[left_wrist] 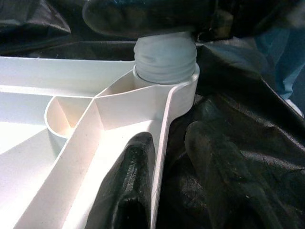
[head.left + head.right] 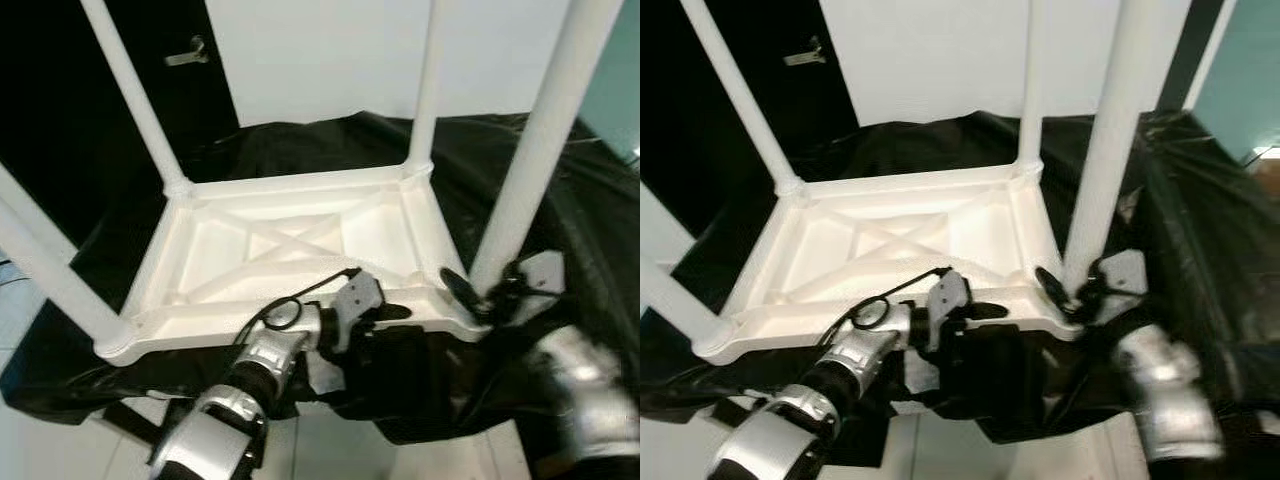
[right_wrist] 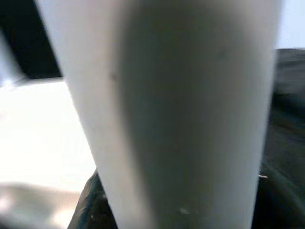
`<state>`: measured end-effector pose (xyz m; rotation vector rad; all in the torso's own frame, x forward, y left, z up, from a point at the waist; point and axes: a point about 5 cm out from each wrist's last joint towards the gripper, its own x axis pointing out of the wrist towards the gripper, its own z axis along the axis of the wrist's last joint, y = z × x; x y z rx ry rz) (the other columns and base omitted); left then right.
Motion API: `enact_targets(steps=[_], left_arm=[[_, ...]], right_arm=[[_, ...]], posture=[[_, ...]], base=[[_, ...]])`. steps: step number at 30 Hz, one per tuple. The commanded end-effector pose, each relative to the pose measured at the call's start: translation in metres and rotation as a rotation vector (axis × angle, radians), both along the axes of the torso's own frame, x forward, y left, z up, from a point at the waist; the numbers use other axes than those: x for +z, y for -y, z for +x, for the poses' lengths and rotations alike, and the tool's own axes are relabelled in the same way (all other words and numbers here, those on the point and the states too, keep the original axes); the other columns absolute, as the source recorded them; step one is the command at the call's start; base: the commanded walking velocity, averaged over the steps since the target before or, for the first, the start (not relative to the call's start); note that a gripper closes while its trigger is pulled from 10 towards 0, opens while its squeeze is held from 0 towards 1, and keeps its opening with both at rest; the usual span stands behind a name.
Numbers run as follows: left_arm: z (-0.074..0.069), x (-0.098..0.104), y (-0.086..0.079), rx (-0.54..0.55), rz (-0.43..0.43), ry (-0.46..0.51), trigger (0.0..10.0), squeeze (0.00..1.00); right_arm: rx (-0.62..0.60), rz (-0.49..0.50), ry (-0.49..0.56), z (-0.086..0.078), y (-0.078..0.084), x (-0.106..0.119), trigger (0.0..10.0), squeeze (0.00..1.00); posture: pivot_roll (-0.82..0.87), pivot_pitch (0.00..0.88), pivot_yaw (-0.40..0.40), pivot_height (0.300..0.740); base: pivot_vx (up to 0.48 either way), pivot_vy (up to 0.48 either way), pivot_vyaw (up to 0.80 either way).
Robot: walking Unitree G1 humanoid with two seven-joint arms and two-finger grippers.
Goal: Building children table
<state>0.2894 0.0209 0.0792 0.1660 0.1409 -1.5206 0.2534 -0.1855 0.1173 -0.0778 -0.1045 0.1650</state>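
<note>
Four white legs stand up from the table top (image 2: pixel 270 250), which lies upside down on a surface under a black sheet (image 2: pixel 560 190). Our left gripper (image 1: pixel 159 191) has its fingers a little open astride the near rim, one finger inside, one outside, close to the near right corner. Our right gripper (image 2: pixel 485 290) is at the base of the near right leg (image 2: pixel 535 150); we cannot tell how far its fingers are open. The plastic looks light, stiff and smooth, so we judge rim and leg base good holds.
</note>
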Motion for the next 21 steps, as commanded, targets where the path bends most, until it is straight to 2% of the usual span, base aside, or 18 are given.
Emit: enact_targets(steps=[1,3,6,8,14,15,16,21], left_arm=[[-0.023,-0.033,-0.003,-0.093,0.122,-0.131,10.0,0.0],[-0.022,-0.033,-0.004,-0.091,0.124,-0.131,10.0,0.0],[-0.022,-0.033,-0.005,-0.09,0.125,-0.131,10.0,0.0],[-0.022,-0.034,-0.006,-0.091,0.132,-0.133,10.0,0.0],[-0.021,-0.033,-0.005,-0.094,0.133,-0.129,10.0,0.0],[-0.021,-0.032,-0.005,-0.094,0.132,-0.128,10.0,0.0],[-0.021,-0.032,-0.004,-0.094,0.13,-0.127,10.0,0.0],[-0.022,-0.032,-0.004,-0.094,0.128,-0.129,10.0,0.0]], right_arm=[[-0.126,0.024,-0.085,-0.008,-0.002,-0.023,0.0,0.0],[-0.257,0.068,-0.074,-0.012,-0.002,-0.024,0.0,0.0],[-0.304,0.081,-0.066,-0.012,-0.001,-0.023,0.0,0.0],[-0.392,0.095,-0.045,-0.01,0.004,-0.019,0.0,0.0],[-0.438,0.127,-0.037,-0.001,-0.002,-0.015,0.0,0.0],[-0.423,0.133,-0.038,0.002,-0.007,-0.014,4.0,0.0],[-0.388,0.122,-0.036,0.005,-0.014,-0.013,10.0,0.0],[-0.339,0.116,-0.023,0.007,-0.019,-0.01,10.0,0.0]], posture=[[-0.16,0.0,0.074,0.74],[-0.15,0.0,0.079,0.74],[-0.15,0.0,0.08,0.74],[-0.16,0.0,0.085,0.74],[-0.15,0.0,0.082,0.74],[-0.15,0.0,0.083,0.74],[-0.15,0.0,0.08,0.74],[-0.15,0.0,0.078,0.74]], base=[[0.0,0.0,0.0],[0.0,0.0,0.0],[0.0,0.0,0.0],[0.0,0.0,0.0],[0.0,0.0,0.0],[0.0,0.0,0.0],[0.0,0.0,0.0],[0.0,0.0,0.0]])
